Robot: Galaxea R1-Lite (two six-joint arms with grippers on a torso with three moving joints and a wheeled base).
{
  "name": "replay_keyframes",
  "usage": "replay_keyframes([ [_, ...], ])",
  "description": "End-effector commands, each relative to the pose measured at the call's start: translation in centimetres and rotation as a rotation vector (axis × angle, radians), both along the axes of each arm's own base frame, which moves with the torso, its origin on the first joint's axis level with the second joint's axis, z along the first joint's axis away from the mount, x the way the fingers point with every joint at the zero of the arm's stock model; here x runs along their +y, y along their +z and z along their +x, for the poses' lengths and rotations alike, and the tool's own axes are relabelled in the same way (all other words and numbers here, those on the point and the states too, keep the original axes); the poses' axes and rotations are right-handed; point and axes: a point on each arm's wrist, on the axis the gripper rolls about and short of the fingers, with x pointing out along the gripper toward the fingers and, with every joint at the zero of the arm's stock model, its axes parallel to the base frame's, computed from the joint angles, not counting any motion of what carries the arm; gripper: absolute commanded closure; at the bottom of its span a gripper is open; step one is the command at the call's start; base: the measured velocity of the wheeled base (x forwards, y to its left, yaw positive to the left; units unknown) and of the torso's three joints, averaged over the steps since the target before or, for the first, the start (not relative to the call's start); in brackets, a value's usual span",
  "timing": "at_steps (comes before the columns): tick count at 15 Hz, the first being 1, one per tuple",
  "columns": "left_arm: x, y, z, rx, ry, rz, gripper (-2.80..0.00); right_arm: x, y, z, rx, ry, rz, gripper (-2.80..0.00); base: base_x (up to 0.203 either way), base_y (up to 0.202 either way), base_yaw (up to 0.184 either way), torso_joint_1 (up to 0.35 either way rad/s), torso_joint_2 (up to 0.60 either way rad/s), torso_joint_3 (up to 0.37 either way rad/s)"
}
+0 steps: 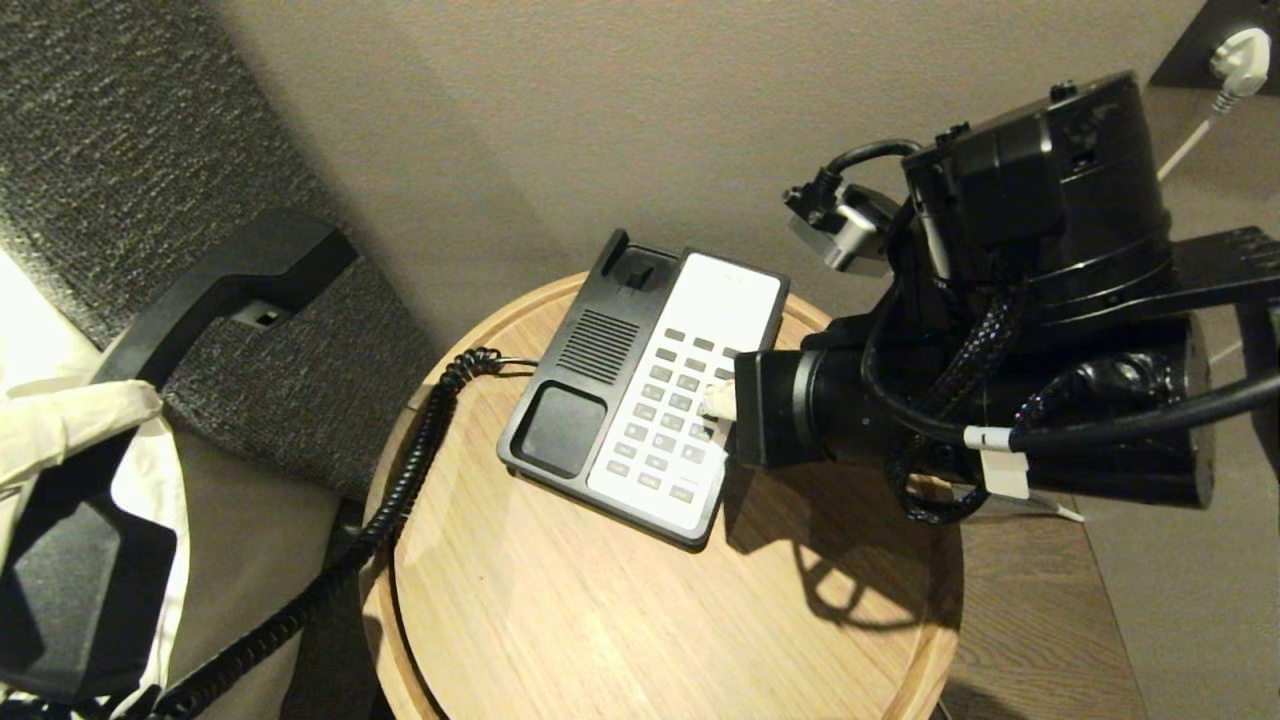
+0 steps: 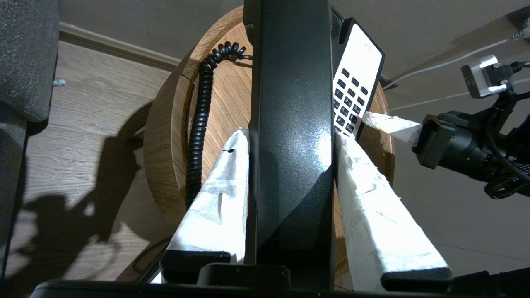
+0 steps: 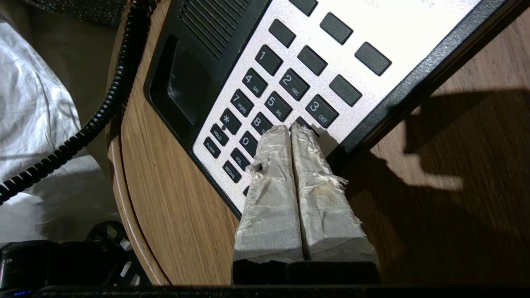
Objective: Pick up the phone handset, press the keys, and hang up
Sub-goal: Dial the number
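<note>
- Far left of head view: left gripper point(image 1: 60, 420), white-wrapped fingers, holds the phone handset point(image 1: 215, 290) lifted off the base, out beyond the table edge and over a dark textured cushion point(image 1: 120, 120).
- Left wrist view confirms: both wrapped fingers point(image 2: 219, 194) pressed against the handset's black sides, clamped on it.
- Coiled cord point(image 1: 400, 480) runs from the lower left, over the table rim, up to the phone base's left side.
- Round wooden table point(image 1: 600, 620) centre; phone base point(image 1: 590, 350) sits on it, angled. Black cradle side with speaker grille, empty.
- The keys point(image 1: 665, 410) sit in the white faceplate on the base's right half.
- Right gripper point(image 1: 718, 402) reaches in from the right, low over the keypad. Right wrist view: its two wrapped fingers point(image 3: 273, 165) pressed together, no gap, tips down on the keypad's right column just below the "3" key. Which key is underneath is hidden by the tips.
- Right arm's black body and cables fill the right side; shadow on the table below it.
- Top right corner: white plug point(image 1: 1240, 50) in a wall socket.
</note>
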Motion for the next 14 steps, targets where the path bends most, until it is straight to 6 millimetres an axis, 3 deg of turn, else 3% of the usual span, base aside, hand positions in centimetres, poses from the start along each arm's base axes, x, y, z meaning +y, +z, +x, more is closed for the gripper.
replay_keyframes([
  [1, 0.0, 0.0, 0.0, 0.003, 0.003, -0.001, 0.00, 0.2, -0.4, 0.2, 0.007, -0.007, -0.008, 0.00, 0.000, 0.000, 0.000, 0.000, 0.00, 0.000],
  [14, 0.1, 0.0, -0.1, -0.004, 0.003, -0.007, 0.00, 0.5, -1.5, 1.2, 0.019, -0.026, -0.049, 0.00, 0.000, 0.000, 0.000, 0.000, 0.00, 0.000],
])
